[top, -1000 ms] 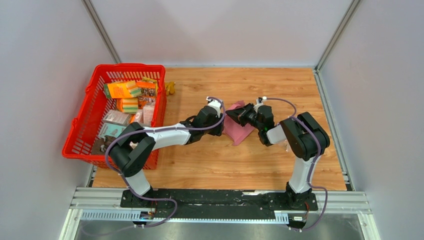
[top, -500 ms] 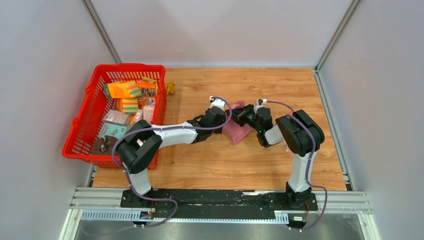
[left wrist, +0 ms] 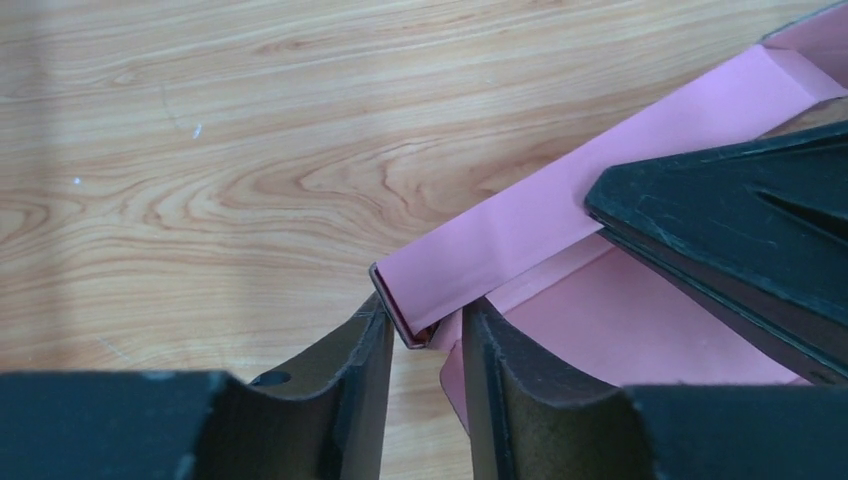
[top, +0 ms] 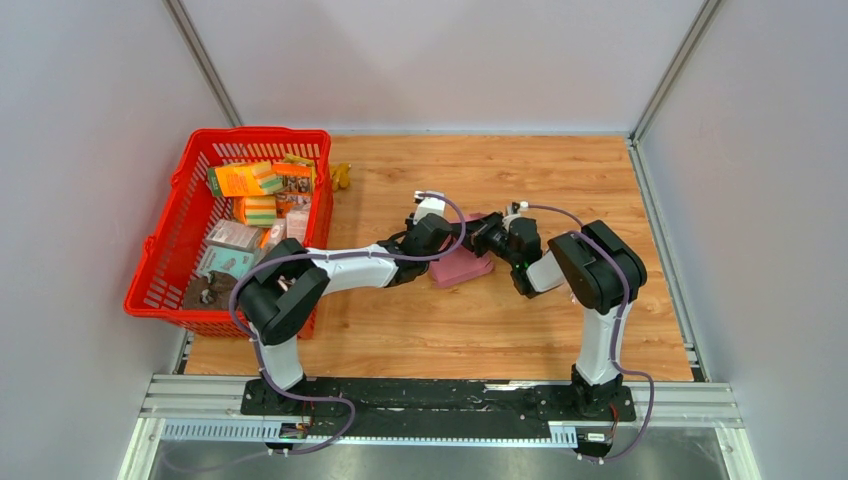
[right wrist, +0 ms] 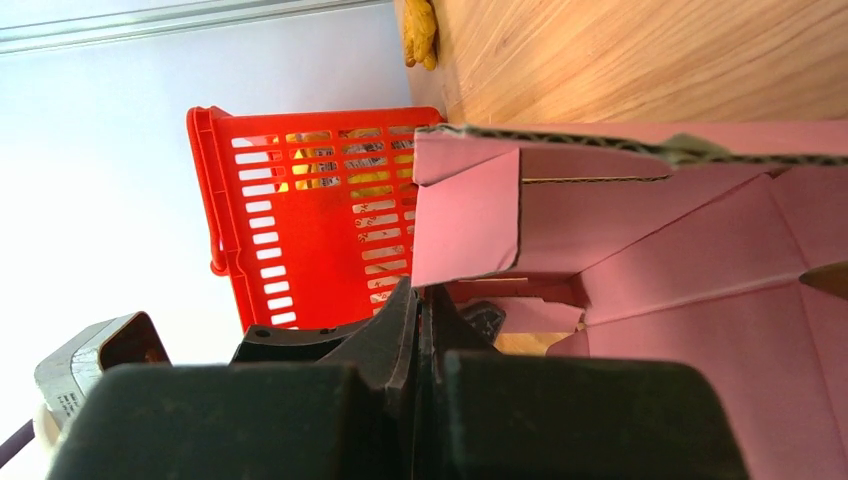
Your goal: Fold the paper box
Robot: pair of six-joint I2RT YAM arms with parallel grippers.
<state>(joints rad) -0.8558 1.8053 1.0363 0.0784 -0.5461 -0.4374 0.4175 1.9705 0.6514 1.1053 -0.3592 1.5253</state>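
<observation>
Print on the coloured packs (top: 243,180) in the red plastic basket (top: 256,132): too small to read. The plain pink thin-cardboard box (top: 462,268), part-folded, sits mid wooden table (top: 480,330), btwn both grippers. L gripper (left wrist: 425,325): jaws approx a quarter open, straddling the end of a raised doubled box wall; one finger touches it, gap on the other side, so not clenched. R gripper (right wrist: 420,300): clenched tight, tips at a box flap's edge; can't tell if card is pinched.
</observation>
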